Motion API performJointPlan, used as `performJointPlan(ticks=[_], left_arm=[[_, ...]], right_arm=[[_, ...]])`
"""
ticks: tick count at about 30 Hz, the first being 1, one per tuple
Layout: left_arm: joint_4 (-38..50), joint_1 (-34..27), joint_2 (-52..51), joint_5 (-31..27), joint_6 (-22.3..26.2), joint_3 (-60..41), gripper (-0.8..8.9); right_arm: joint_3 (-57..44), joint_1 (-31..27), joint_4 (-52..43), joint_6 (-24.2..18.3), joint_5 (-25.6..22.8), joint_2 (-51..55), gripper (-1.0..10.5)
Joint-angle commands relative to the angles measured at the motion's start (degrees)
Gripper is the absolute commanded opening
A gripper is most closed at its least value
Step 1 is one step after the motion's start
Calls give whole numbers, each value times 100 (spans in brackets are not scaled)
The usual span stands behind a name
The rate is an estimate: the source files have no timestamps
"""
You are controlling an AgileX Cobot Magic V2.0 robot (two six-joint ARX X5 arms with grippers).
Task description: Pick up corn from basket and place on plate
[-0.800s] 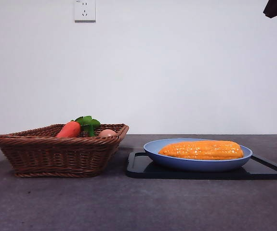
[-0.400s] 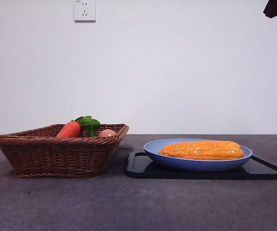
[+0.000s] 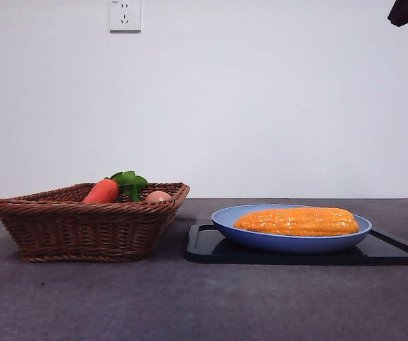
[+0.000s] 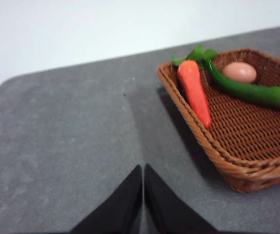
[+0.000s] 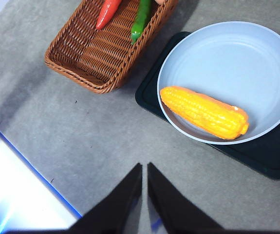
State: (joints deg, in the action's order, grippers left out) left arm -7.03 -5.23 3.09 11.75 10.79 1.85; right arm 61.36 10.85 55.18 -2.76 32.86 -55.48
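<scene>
A plain white wall with a socket backs a grey, speckled tabletop (image 3: 189, 305). On it the shallow dark brown woven wicker basket (image 3: 83, 231) stands just beside a flat black rectangular tray (image 3: 395, 250), and on the tray sits the large round light-blue plate (image 3: 289, 243). The long yellow-orange corn cob (image 3: 296, 221) lies on its side inside the plate, near one rim in the right wrist view (image 5: 204, 112), touching nothing else. The basket holds a smooth red-orange carrot with green leaves (image 4: 194, 90), a long green pepper (image 4: 249, 91) and a pale egg-shaped piece (image 4: 239, 72).

The left pincer (image 4: 143, 195) hangs over bare tabletop beside the basket, jaws pressed together and holding nothing. The right pincer (image 5: 144, 192) is raised high above the tabletop, looking down on basket and plate, likewise clenched and empty; the front view shows only a black tip at a top corner.

Judged from this, the placing step looks finished: the corn is out of the basket and settled on the plate. What remains seems only to keep both arms clear and parked, without disturbing the plate.
</scene>
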Motion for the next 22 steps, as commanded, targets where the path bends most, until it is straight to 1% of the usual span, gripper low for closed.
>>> performJointPlan(ticks=[1,4,9,12,22], left_arm=[[-118,-17,-94,-20,-63,-85,8],[-306,-17,-229,-20,-127,-168,8],[-293,-17,-293,-20,-166,-168,8],[-280,-17,-293,-17,-291,-168,8],[-280,-15,-293,-20,-291,-168,8]], right_arm=[[96,17,-35,-52,13,-31,2],[96,17,-37,-50,13,-31,2],[96,15,-37,-50,13,-31,2],[96,15,-46,-52,13,-31,2],[96,17,-330,-52,13,-31,2]])
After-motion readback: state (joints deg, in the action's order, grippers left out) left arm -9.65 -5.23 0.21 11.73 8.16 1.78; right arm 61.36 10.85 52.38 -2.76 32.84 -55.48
